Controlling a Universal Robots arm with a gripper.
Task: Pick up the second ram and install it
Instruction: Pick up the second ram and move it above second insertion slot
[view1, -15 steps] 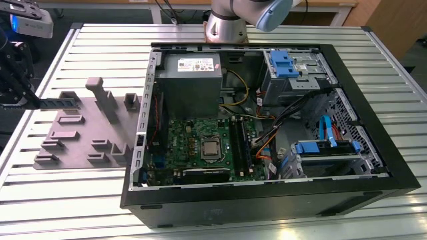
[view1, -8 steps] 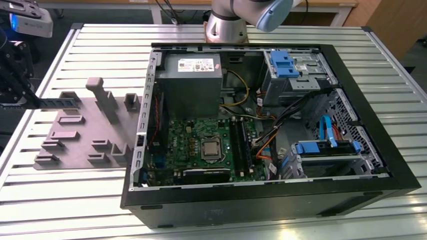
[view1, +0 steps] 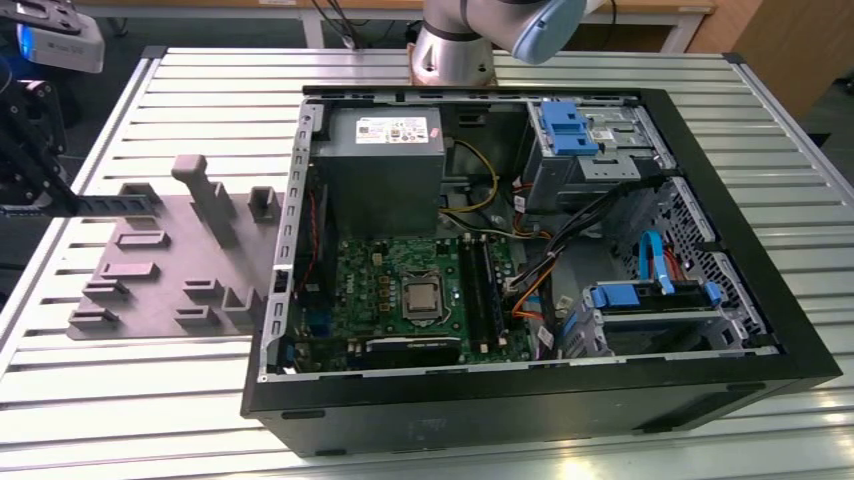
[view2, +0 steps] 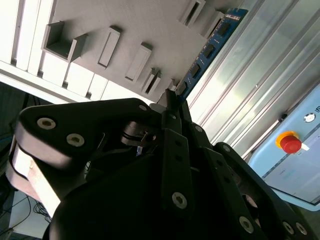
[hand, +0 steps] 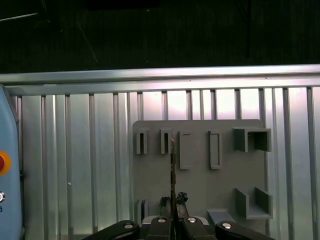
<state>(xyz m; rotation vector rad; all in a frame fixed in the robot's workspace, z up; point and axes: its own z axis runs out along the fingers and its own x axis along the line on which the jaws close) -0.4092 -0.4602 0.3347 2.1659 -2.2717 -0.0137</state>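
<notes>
Where its dark fingers close together, the gripper (view2: 172, 98) is clamped on one end of the second ram (view2: 210, 47), and the blue stick juts straight out from the fingertips. In the first wrist view the stick (hand: 172, 167) shows edge-on, over the grey slotted holder plate (hand: 200, 192). In the exterior view the gripper (view1: 51, 198) is at the exterior view's left and holds the stick (view1: 118, 203) level above that plate (view1: 147, 290). The plate lies on the slatted metal table (view1: 147, 400). The open computer case (view1: 534, 405), with its green motherboard (view1: 387, 290), lies to the exterior view's right of the plate.
</notes>
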